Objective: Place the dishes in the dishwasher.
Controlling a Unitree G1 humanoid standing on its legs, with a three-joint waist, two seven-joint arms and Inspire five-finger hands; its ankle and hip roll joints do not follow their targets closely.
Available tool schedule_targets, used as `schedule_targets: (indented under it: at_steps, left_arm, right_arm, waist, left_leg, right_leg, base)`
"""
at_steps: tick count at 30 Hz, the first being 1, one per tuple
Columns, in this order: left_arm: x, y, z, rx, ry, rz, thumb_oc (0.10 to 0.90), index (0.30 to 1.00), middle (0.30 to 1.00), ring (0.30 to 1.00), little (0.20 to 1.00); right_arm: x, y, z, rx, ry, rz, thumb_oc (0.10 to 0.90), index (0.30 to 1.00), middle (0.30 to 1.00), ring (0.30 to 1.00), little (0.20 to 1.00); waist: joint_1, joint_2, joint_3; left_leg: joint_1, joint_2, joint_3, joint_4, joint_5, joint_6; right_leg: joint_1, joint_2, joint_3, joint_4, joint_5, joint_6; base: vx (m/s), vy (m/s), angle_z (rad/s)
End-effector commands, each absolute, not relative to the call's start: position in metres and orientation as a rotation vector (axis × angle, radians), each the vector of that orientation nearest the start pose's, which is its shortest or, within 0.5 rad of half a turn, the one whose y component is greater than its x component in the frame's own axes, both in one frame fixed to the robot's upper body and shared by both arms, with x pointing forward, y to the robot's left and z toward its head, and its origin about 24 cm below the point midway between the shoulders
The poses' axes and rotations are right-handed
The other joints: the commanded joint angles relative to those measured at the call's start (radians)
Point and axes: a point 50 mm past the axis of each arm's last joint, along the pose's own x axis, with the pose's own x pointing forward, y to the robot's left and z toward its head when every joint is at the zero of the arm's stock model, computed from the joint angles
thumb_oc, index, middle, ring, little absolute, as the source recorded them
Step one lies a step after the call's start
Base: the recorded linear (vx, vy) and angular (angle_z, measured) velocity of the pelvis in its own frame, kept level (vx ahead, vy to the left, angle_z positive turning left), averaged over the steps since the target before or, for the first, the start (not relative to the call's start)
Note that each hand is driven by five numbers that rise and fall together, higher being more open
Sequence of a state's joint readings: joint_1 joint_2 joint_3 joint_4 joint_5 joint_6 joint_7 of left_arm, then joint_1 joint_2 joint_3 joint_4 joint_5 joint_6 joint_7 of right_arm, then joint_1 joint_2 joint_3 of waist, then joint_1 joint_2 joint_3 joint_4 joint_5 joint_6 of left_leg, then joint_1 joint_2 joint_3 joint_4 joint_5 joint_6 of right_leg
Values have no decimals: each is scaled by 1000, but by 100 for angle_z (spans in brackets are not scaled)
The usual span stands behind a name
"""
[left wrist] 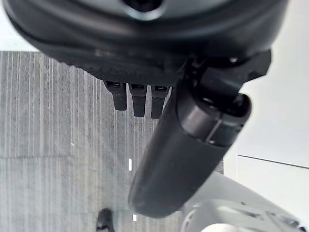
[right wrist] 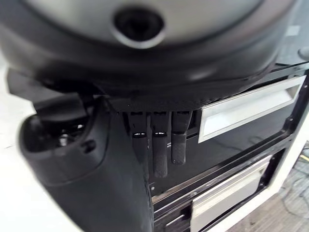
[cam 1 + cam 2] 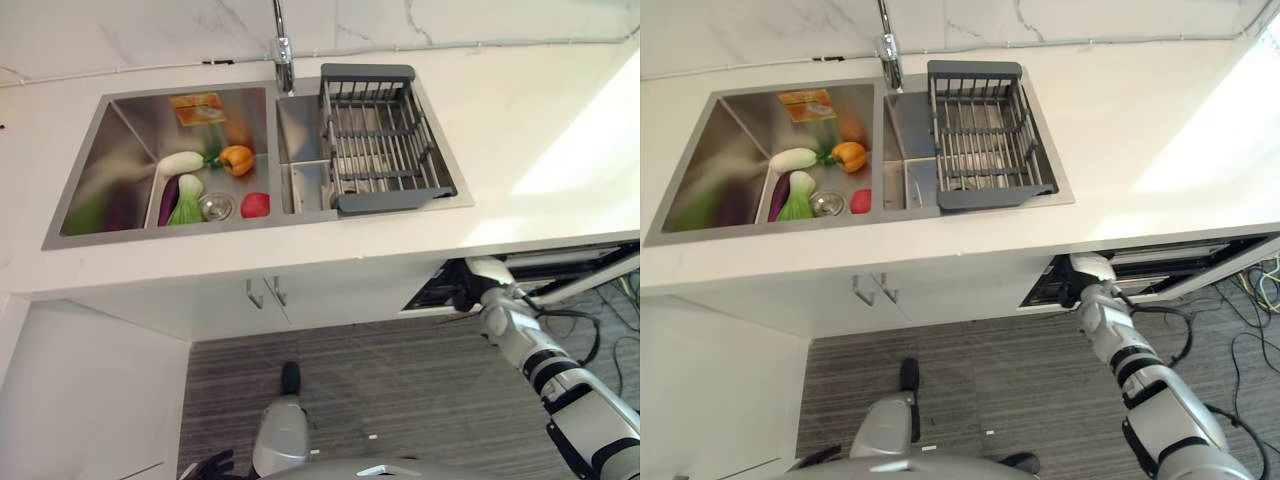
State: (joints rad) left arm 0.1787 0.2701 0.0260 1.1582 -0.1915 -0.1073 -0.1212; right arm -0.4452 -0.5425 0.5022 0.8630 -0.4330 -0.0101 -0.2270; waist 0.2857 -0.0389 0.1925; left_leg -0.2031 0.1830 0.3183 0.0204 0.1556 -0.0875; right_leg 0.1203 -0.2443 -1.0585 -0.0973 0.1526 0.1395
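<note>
Reaching under the table (image 3: 1120, 130), the right hand (image 2: 154, 145), fingers curled, is at the dishwasher's front; drawing back comes next.

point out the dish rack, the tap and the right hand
dish rack (image 3: 385, 140), left eye view, on its wire floor
tap (image 3: 284, 52), left eye view, on its base
right hand (image 2: 159, 145), right wrist view, on a finger before the dark dishwasher front

Steel-grey sink (image 3: 120, 215), dark grey dish rack (image 3: 385, 135), orange pepper (image 3: 237, 159), red tomato (image 3: 255, 204), white countertop, marble-veined wall, grey striped floor (image 3: 400, 390).
</note>
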Motion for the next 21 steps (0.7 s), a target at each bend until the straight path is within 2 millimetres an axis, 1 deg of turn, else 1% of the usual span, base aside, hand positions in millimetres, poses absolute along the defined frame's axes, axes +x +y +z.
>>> schedule_targets:
  at_steps: [1, 2, 3, 4, 5, 6, 7, 8, 9, 10, 11, 12, 13, 14, 15, 16, 17, 18, 19, 20, 21]
  left_arm:
    - [25, 265, -157, 19, 1231, 197, 800, 900, 900, 900, 900]
    - [28, 266, -157, 15, 1225, 206, 800, 900, 900, 900, 900]
    - [31, 265, -157, 2, 1217, 217, 800, 900, 900, 900, 900]
    - [30, 265, -157, 3, 1223, 214, 800, 900, 900, 900, 900]
    - [29, 263, -158, 10, 1230, 203, 800, 900, 900, 900, 900]
    - [31, 261, -159, 12, 1226, 195, 800, 900, 900, 900, 900]
    - [39, 258, -159, 34, 1214, 175, 800, 900, 900, 900, 900]
    - [39, 259, -159, 36, 1215, 174, 800, 900, 900, 900, 900]
    - [44, 257, -159, 66, 1213, 157, 800, 900, 900, 900, 900]
    - [44, 257, -159, 67, 1213, 157, 800, 900, 900, 900, 900]
    - [48, 257, -159, 74, 1212, 156, 800, 900, 900, 900, 900]
    - [53, 257, -160, 87, 1223, 150, 800, 900, 900, 900, 900]
    - [52, 254, -161, 97, 1244, 127, 800, 900, 900, 900, 900]
    - [52, 254, -161, 98, 1244, 126, 800, 900, 900, 900, 900]
    - [54, 250, -162, 113, 1249, 97, 800, 900, 900, 900, 900]
    - [58, 247, -163, 133, 1244, 70, 800, 900, 900, 900, 900]
    - [68, 244, -162, 184, 1231, 20, 800, 900, 900, 900, 900]
    - [66, 244, -164, 248, 1275, -19, 800, 900, 900, 900, 900]
    - [66, 244, -164, 248, 1275, -19, 800, 900, 900, 900, 900]
    - [62, 241, -165, 259, 1298, -41, 800, 900, 900, 900, 900]
    - [57, 238, -167, 263, 1318, -68, 800, 900, 900, 900, 900]
  right_arm:
    - [327, -210, 25, -1208, 58, 156, 800, 900, 900, 900, 900]
    - [313, -213, 5, -1169, 131, 169, 800, 900, 900, 900, 900]
    - [299, -217, -13, -1133, 208, 176, 800, 900, 900, 900, 900]
    - [284, -223, -31, -1103, 291, 179, 800, 900, 900, 900, 900]
    - [265, -230, -52, -1063, 398, 178, 800, 900, 900, 900, 900]
    - [247, -235, -68, -1021, 491, 171, 800, 900, 900, 900, 900]
    - [213, -248, -95, -934, 668, 129, 800, 900, 900, 900, 900]
    - [213, -248, -96, -932, 669, 128, 800, 900, 900, 900, 900]
    - [183, -255, -114, -834, 802, 72, 800, 900, 900, 900, 900]
    - [183, -255, -114, -833, 802, 72, 800, 900, 900, 900, 900]
    - [167, -257, -123, -785, 863, 46, 800, 900, 900, 900, 900]
    - [139, -258, -136, -735, 976, 48, 800, 900, 900, 900, 900]
    - [125, -258, -142, -712, 1033, 44, 800, 900, 900, 900, 900]
    - [125, -258, -142, -712, 1033, 44, 800, 900, 900, 900, 900]
    - [118, -259, -145, -696, 1067, 45, 800, 900, 900, 900, 900]
    - [116, -262, -145, -689, 1084, 37, 800, 900, 900, 900, 900]
    - [111, -263, -147, -675, 1116, 28, 800, 900, 900, 900, 900]
    - [95, -260, -153, -658, 1186, 51, 800, 900, 900, 900, 900]
    - [95, -259, -153, -658, 1186, 51, 800, 900, 900, 900, 900]
    - [92, -258, -155, -654, 1204, 65, 800, 900, 900, 900, 900]
    - [87, -255, -157, -645, 1223, 88, 800, 900, 900, 900, 900]
  waist:
    - [35, 5, -91]
    - [22, -1, -91]
    - [7, -1, -92]
    - [-7, -4, -95]
    - [-32, -2, -99]
    - [-52, 2, -97]
    - [-101, 15, -88]
    - [-97, 13, -87]
    - [-144, 22, -82]
    - [-138, 20, -83]
    - [-164, 28, -82]
    - [-182, 30, -80]
    - [-202, 38, -82]
    - [-202, 39, -85]
    - [-221, 40, -85]
    - [-233, 42, -82]
    - [-247, 42, -79]
    - [-252, 28, -96]
    - [-253, 28, -95]
    - [-254, 26, -107]
    - [-254, 25, -120]
  left_leg:
    - [29, -64, 90, -94, -18, 39]
    - [44, -73, 88, -95, -31, 46]
    - [62, -81, 85, -96, -49, 55]
    - [86, -97, 87, -98, -69, 68]
    - [116, -120, 82, -101, -93, 82]
    - [144, -137, 74, -103, -113, 98]
    - [186, -165, 49, -107, -134, 119]
    - [188, -168, 51, -106, -136, 121]
    - [222, -179, 26, -108, -156, 135]
    - [222, -180, 31, -108, -158, 136]
    - [225, -172, 14, -108, -156, 130]
    - [223, -176, -28, -107, -149, 119]
    - [224, -177, -57, -106, -148, 114]
    - [222, -175, -58, -106, -149, 113]
    - [226, -179, -75, -106, -151, 108]
    - [234, -177, -88, -105, -153, 104]
    - [226, -178, -105, -100, -137, 104]
    - [235, -179, -114, -95, -143, 97]
    - [236, -179, -115, -95, -143, 97]
    - [237, -175, -108, -97, -143, 90]
    - [243, -169, -99, -98, -144, 84]
  right_leg:
    - [65, -54, 110, 145, -142, 27]
    - [66, -68, 114, 175, -143, 32]
    - [63, -83, 125, 216, -142, 34]
    - [60, -113, 132, 266, -136, 45]
    - [47, -152, 154, 342, -106, 69]
    - [28, -185, 190, 416, -94, 77]
    - [-9, -216, 284, 547, -64, 88]
    - [-14, -223, 290, 558, -67, 89]
    - [-79, -200, 415, 648, -79, 85]
    - [-88, -204, 424, 656, -82, 85]
    - [-139, -149, 500, 664, -155, 53]
    - [-158, -82, 564, 566, -229, 31]
    - [-185, -52, 606, 514, -239, 16]
    - [-184, -49, 605, 511, -239, 14]
    - [-204, -36, 655, 445, -223, 11]
    - [-217, -20, 695, 389, -202, 12]
    - [-222, 5, 726, 321, -170, 11]
    - [-159, 13, 694, 234, -162, 18]
    - [-156, 13, 692, 232, -162, 19]
    - [-129, 20, 675, 196, -155, 25]
    - [-104, 31, 677, 163, -149, 23]
  base:
    - [68, 127, 7]
    - [55, 128, 5]
    - [90, 213, 6]
    - [128, 268, 20]
    - [142, 318, 36]
    - [169, 407, 44]
    - [107, 297, 22]
    - [96, 291, 27]
    - [30, 113, 20]
    - [27, 111, 20]
    - [-17, -50, 2]
    - [-9, -95, 1]
    - [0, -105, 13]
    - [15, -80, 34]
    - [31, -60, 68]
    - [-13, -110, 71]
    - [51, -158, 69]
    - [30, -135, 42]
    - [105, -139, 65]
    - [84, -104, 71]
    - [170, -184, 76]
